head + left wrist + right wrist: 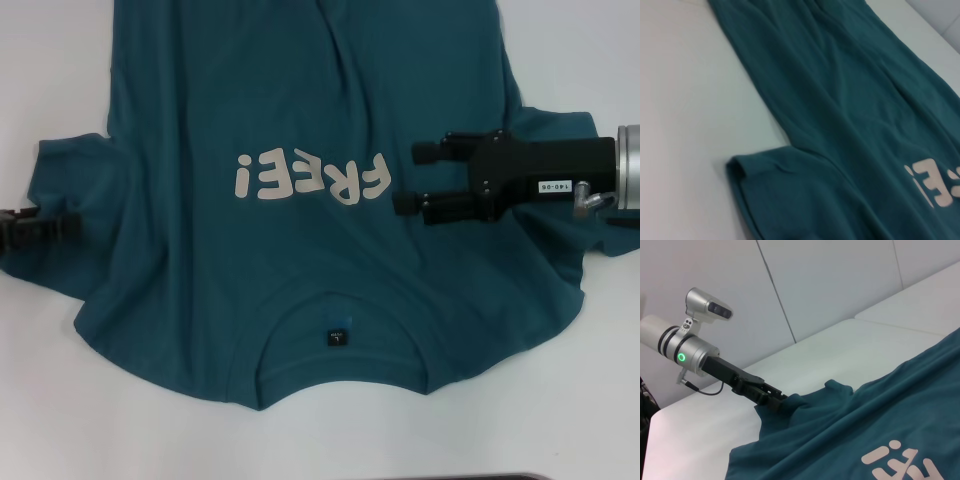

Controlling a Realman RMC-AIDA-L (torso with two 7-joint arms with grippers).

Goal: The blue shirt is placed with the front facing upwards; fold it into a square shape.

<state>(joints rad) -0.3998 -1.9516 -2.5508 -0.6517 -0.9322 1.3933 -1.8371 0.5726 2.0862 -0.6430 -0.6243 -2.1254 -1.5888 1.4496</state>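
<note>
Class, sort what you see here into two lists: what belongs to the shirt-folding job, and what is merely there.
Belongs to the job:
- blue shirt, front up
- left hand, at the shirt's sleeve edge
- right hand, open above the other side of the shirt

Merely there:
- white table
- wall panels

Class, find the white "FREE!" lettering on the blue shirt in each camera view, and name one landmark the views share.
Head view: the lettering sits mid-picture on the shirt's chest, upside down, just left of the right claw.
Left wrist view: only part of it shows, cut off at the right edge.
Right wrist view: part of it lies at the bottom edge.
Shared landmark: the left sleeve.
</note>
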